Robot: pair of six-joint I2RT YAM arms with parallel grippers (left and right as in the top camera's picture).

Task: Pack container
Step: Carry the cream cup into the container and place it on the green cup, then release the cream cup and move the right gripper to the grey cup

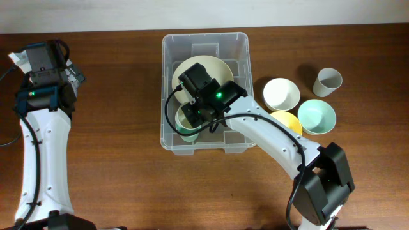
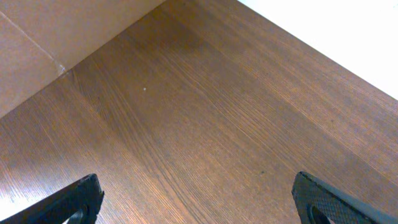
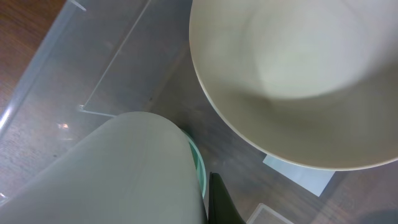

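I am looking at the large clear plastic tub with rounded corners point(image 1: 165, 96) sitting mid-table on the brown wooden table point(image 1: 115, 134), and it is partly filling up. A wide cream bowl point(image 1: 208, 69) is lying in its far half. In the near half a pale cup-like vessel point(image 1: 187, 119) is sitting in or just over a mint-green cup point(image 1: 189, 135) on the tub floor.

The right gripper point(image 1: 195, 112) is reaching down inside the tub at that pale vessel. From the wrist view I am getting only one dark finger point(image 3: 220, 200) beside it, so I cannot tell whether the jaws are clamping it or standing free. The left gripper point(image 2: 199, 208) is hanging over bare wood well apart from the tub, fingers spread wide and carrying nothing.

Four pieces are waiting outside, on the right arm's side of the tub: a white round bowl point(image 1: 281, 93), a white cup point(image 1: 328, 82), a yellow bowl point(image 1: 289, 122) and a pale aqua bowl point(image 1: 316, 116). By my reckoning I am a little under halfway, with the piece in hand perhaps not yet released.
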